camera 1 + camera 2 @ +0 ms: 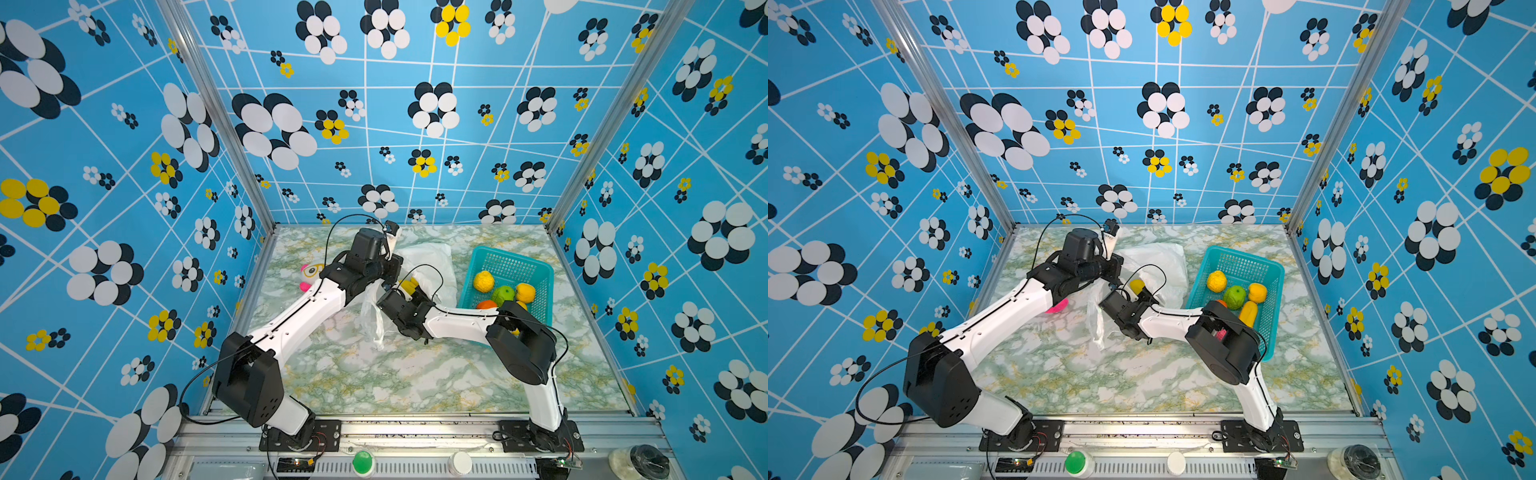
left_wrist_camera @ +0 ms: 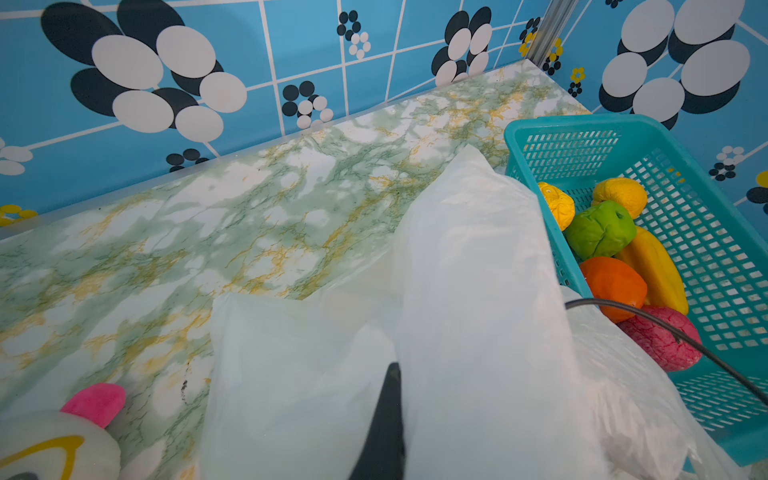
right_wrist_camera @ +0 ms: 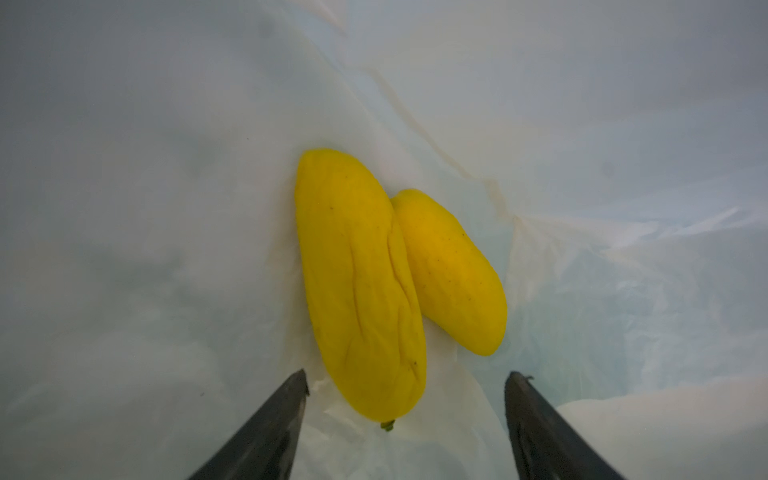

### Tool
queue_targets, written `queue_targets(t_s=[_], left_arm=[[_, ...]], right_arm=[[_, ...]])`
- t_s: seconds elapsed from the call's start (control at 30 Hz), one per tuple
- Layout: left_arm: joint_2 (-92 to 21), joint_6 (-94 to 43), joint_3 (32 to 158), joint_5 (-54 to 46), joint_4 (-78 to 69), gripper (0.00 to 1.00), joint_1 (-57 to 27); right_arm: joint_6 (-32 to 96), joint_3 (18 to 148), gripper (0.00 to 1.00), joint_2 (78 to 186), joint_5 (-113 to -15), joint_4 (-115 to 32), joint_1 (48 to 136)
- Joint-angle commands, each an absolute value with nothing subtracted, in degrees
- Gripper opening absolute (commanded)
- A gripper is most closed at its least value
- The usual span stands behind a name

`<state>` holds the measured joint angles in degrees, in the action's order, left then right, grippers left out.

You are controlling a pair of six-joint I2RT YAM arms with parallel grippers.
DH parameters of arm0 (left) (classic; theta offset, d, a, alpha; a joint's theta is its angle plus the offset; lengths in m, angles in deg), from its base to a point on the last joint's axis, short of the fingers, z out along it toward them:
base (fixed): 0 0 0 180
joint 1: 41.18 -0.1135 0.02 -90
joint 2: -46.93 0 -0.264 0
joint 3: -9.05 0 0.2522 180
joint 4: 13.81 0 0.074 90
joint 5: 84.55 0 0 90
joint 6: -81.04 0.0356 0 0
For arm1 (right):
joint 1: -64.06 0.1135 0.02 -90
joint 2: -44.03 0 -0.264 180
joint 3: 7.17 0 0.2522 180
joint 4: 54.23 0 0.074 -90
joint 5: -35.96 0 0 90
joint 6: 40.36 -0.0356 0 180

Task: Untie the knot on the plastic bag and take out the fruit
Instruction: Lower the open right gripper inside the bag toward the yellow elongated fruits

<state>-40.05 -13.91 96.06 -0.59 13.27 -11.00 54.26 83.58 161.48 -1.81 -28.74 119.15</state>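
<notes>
The plastic bag (image 2: 478, 291) is crinkly, the fruit (image 3: 357, 282) matt

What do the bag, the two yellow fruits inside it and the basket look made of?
The plastic bag looks like thin translucent film, crinkled and faintly glossy. The yellow fruits seem soft foam or rubber: matte, creased, dented skin. The basket looks rigid moulded teal plastic with perforated walls.

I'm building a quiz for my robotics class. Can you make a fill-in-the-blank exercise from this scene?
The left pincer is shut on the plastic bag; the right pincer stands ___.
Before it, inside the bag, lie ___ oblong yellow fruits.
The teal basket holds one ___ fruit among yellow, orange and pink-red ones.
Missing words: open; two; green.
</notes>
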Motion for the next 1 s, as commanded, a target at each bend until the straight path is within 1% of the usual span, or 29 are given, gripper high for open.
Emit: queue_targets(t_s=[0.0,0.2,0.53,0.63,0.77,0.87,0.9,0.97], left_arm=[[-38.8,-13.9,96.4,-1.6,13.0,0.0,-10.9],[-38.4,-14.1,96.0,-1.7,12.9,0.0,-10.8],[-38.2,-14.1,96.1,-1.8,13.0,0.0,-10.8],[-37.8,-14.1,95.8,-1.9,12.9,0.0,-10.7],[-37.3,-14.1,95.5,-1.9,12.8,0.0,-10.6],[-37.2,-14.0,95.5,-1.8,12.8,0.0,-10.5],[-37.2,-14.0,95.5,-1.8,12.8,0.0,-10.4],[-37.2,-13.9,95.5,-1.7,12.8,0.0,-10.3]], right_arm=[[51.3,85.7,0.77,162.2,1.4,-25.0,118.6],[49.8,88.3,0.76,164.4,2.9,-21.7,118.6],[48.8,92.1,0.82,168.3,2.7,-18.5,117.6],[49.1,94.3,0.82,172.0,2.7,-17.2,117.2],[48.5,96.6,0.81,174.2,2.6,-15.3,116.5],[47.6,97.8,0.78,175.1,2.4,-14.0,115.7],[47.4,97.8,0.76,175.3,2.1,-13.6,115.4],[47.4,99.6,0.67,175.8,1.6,-13.2,115.2]])
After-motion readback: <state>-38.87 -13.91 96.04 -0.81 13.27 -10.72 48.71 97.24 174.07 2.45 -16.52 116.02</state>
